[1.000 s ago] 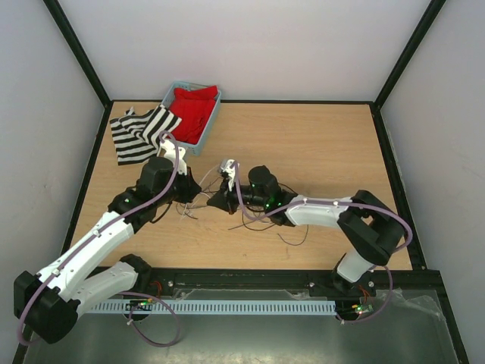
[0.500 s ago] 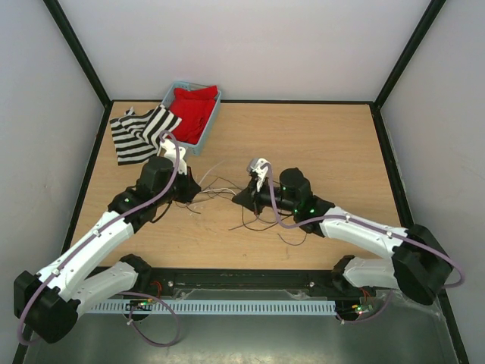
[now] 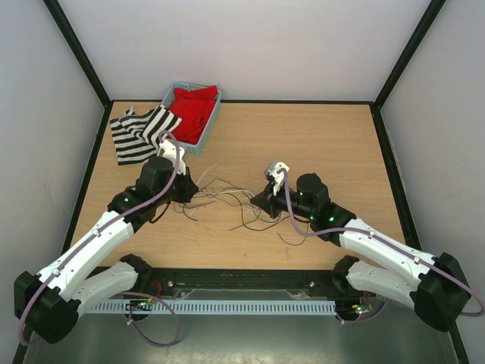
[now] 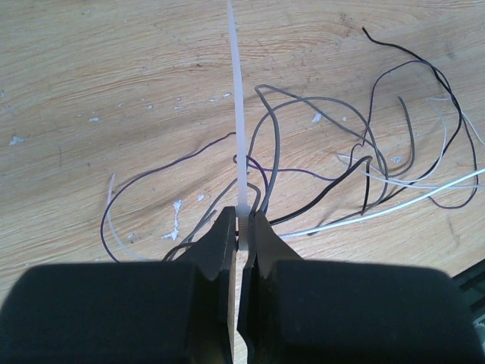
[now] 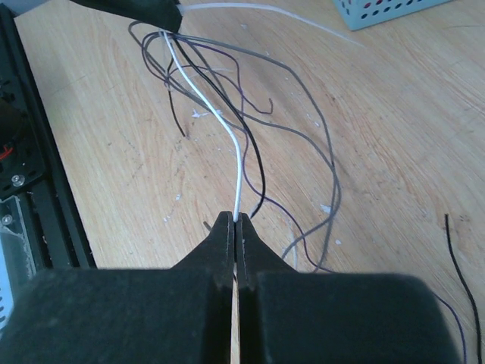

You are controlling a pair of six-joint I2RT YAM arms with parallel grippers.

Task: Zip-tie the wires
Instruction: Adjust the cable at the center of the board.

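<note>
Wires (image 3: 226, 199) lay in a loose tangle on the wooden surface (image 3: 318, 144) between the two tools. Their general run went left to right across the overhead view, with loops sagging toward the near edge and loose ends curling off. Most strands were black or grey; a few were pale.

At the left end the strands drew together at the left tool (image 4: 242, 220), whose jaws were pinched nearly together on a white zip tie (image 4: 235, 114). The tie's long axis ran straight away from that tool's fingertips, over the surface, and its far end passed out of the top of the wrist view. Several dark strands passed just beside the tie at the fingertips; whether the tie went around them I could not tell.

The right tool (image 5: 235, 221) was clamped closed on the end of one white wire (image 5: 227, 136), which curved gently away from its tips toward the bundle at the left tool. The other strands fanned out on the surface to either side of that white one. The two tools sat well apart, facing each other, with the bundle slack between them.
</note>
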